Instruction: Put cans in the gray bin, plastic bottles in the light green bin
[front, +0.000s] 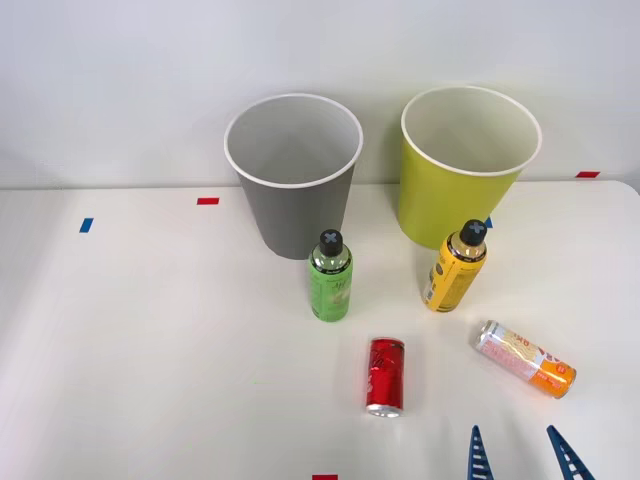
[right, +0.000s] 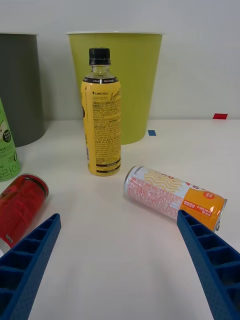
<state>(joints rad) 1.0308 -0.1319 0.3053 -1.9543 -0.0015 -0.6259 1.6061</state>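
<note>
The right gripper (front: 522, 455) hovers spread wide at the near edge, empty. Just beyond lie the pale pink-white metal can (front: 525, 358) and, left, the glossy red can (front: 385, 375); both bottles stand farther off.

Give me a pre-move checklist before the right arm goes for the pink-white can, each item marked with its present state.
1. Right gripper open and holding nothing: ok.
2. Pink-white can free to grasp, lying on its side apart from the other items: ok.
3. Yellow bottle upright behind the can, clear of it: ok.
4. Red can lying on its side, apart from the gripper's path to the pink-white can: ok.
5. Gray bin upright, mouth open, nothing visible inside: ok.
6. Can lined up between the fingers: not ok; in the wrist view it lies toward one finger, so centre first.
</note>
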